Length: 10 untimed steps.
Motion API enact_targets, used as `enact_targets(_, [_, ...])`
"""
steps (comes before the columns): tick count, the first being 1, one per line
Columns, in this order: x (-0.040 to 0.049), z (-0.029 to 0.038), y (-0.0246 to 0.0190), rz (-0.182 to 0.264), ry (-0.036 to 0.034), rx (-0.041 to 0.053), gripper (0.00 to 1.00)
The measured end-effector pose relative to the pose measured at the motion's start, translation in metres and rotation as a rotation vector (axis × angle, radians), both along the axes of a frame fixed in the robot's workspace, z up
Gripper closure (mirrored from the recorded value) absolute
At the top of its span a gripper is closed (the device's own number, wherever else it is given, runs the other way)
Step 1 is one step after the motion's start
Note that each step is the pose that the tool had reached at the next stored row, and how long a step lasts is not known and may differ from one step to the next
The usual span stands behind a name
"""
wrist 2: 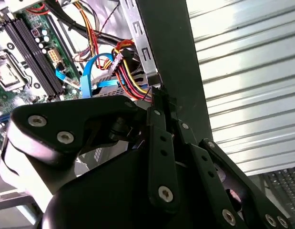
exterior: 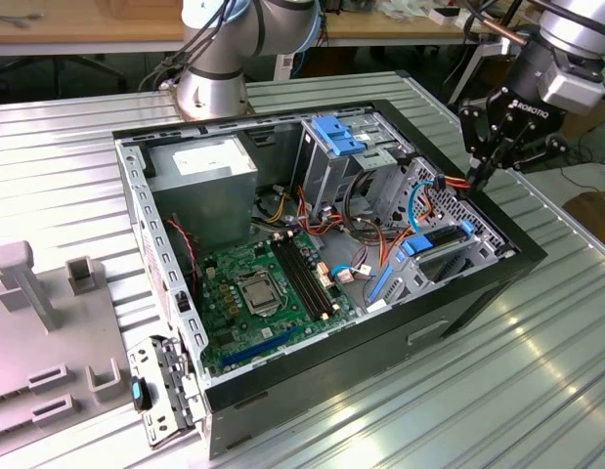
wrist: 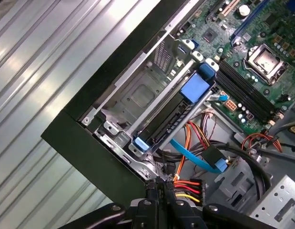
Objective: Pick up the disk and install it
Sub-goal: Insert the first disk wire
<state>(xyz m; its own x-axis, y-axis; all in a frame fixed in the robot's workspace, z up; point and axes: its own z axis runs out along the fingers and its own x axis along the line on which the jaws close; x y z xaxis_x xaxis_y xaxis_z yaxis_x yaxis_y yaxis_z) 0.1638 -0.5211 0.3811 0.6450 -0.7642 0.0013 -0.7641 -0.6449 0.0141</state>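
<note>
The disk (exterior: 437, 246) lies inside the drive cage at the front corner of the open computer case (exterior: 449, 318), towards the exterior view's right. In the first wrist view the disk (wrist: 168, 117) is a dark slab with blue carrier tabs at both ends, lying level in the metal cage. My gripper (exterior: 475, 180) hangs over the case's right wall, just beyond the disk. Its black fingers (wrist: 159, 192) are closed on a red, yellow and black wire bundle (wrist: 188, 186). In the second wrist view the gripper (wrist 2: 159, 95) points at that same bundle, and I see the wires held.
A motherboard (exterior: 268, 293) covers the case floor, with a power supply (exterior: 204, 181) at the back. A ridged light-blue latch plate (exterior: 336, 132) tops the upper bay. A loose bracket with a small blue clip (exterior: 138, 394) lies by the case's front left. Grey fixtures (exterior: 48, 293) stand on the ribbed table (exterior: 497, 391).
</note>
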Motion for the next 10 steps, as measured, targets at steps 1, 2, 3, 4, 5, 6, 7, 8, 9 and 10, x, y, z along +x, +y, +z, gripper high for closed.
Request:
enact_targets(1, [0.0,0.0,0.0,-0.031,0.0,0.0,0.84])
enact_targets(2, [0.0,0.0,0.0,-0.052,0.0,0.0,0.84])
enact_targets(3, [0.0,0.0,0.0,-0.076,0.0,-0.0001,0.84])
enact_targets(4, [0.0,-0.0001,0.0,-0.094,0.0,0.0001,0.84])
enact_targets(5, [0.0,0.0,0.0,-0.111,0.0,0.0001,0.84])
enact_targets(6, [0.0,0.0,0.0,-0.139,0.0,0.0,0.84])
enact_targets(7, [0.0,0.0,0.0,-0.156,0.0,0.0,0.84])
enact_targets(8, [0.0,0.0,0.0,-0.171,0.0,0.0001,0.84])
enact_targets(9, [0.0,0.0,0.0,-0.217,-0.0001,0.0,0.84])
enact_targets(10, [0.0,0.0,0.0,-0.241,0.0,0.0,0.84])
